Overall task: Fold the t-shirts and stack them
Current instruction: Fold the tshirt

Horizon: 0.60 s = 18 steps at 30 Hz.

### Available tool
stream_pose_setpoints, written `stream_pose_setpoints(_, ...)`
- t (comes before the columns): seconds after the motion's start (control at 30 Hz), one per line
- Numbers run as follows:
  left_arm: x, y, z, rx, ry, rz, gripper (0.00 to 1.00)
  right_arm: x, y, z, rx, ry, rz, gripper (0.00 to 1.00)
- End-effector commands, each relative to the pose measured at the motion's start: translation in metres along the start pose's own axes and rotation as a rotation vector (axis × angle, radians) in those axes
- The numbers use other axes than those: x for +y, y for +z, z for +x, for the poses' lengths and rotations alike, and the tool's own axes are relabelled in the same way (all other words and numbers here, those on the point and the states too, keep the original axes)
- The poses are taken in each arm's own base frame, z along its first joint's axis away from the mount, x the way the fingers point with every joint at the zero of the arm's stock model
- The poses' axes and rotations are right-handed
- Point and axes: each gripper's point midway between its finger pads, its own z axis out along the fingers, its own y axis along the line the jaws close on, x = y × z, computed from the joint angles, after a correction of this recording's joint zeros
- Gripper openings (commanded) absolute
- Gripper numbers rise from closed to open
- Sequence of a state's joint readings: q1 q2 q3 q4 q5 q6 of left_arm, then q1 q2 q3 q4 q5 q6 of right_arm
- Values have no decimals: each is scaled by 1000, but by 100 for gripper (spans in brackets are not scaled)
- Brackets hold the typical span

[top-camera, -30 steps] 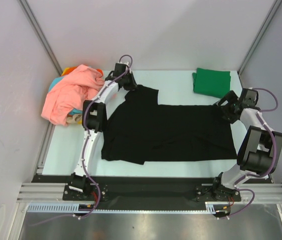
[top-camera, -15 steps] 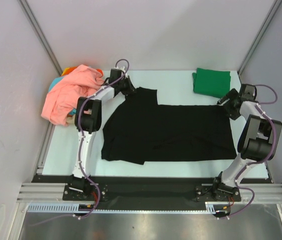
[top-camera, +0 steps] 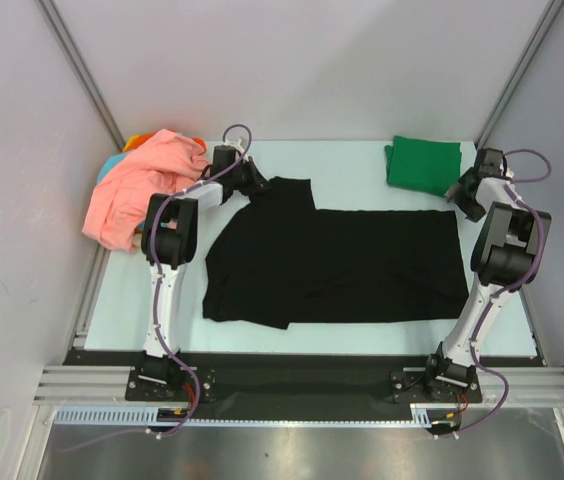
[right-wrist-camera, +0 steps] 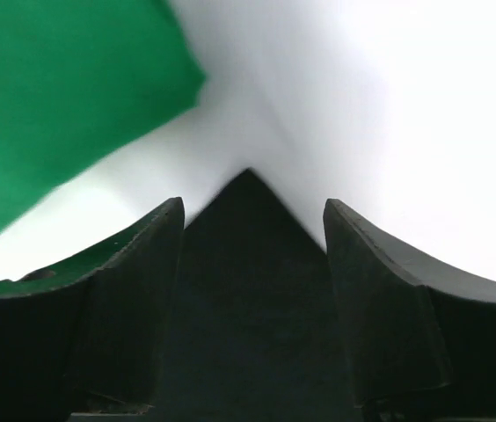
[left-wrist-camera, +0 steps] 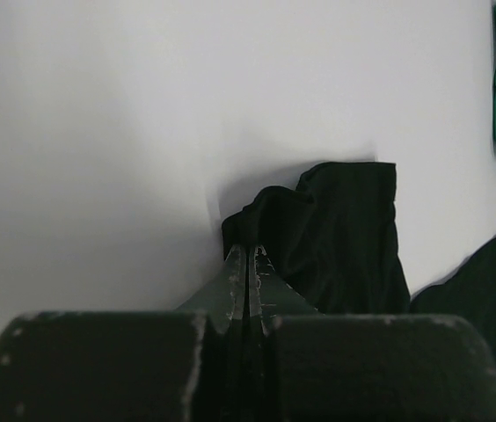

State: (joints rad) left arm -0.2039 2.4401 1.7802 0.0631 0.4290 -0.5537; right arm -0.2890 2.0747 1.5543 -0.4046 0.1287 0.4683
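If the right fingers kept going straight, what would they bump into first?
The black t-shirt's corner, lying between the open fingers; beyond it only white table, I think. The green t-shirt sits aside.

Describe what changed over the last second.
The left gripper shut on the black t-shirt's sleeve. The right gripper reached farther back to that shirt's far right corner, jaws open around it. The green t-shirt and pink pile stayed put.

Bright, even, diffuse light; shadows faint. Wrist views: table (left-wrist-camera: 98, 132) washed out near white, foreground dark and soft-focused; overhead view sharp.
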Motion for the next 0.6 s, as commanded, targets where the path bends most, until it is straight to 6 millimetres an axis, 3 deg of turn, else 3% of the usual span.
stream_pose_setpoints(0.0,-2,-9,-7,-8,2,0,0,-8,5,-8,-4,-20,41,67)
stream_pose_setpoints(0.47,0,-6,-8,-2,-3,-12,0,6,32,19,40,-79,38,52)
stream_pose_setpoints(0.57,1,-6,-7,0,-5,-15,0,6,35,24,52,-85,39,36)
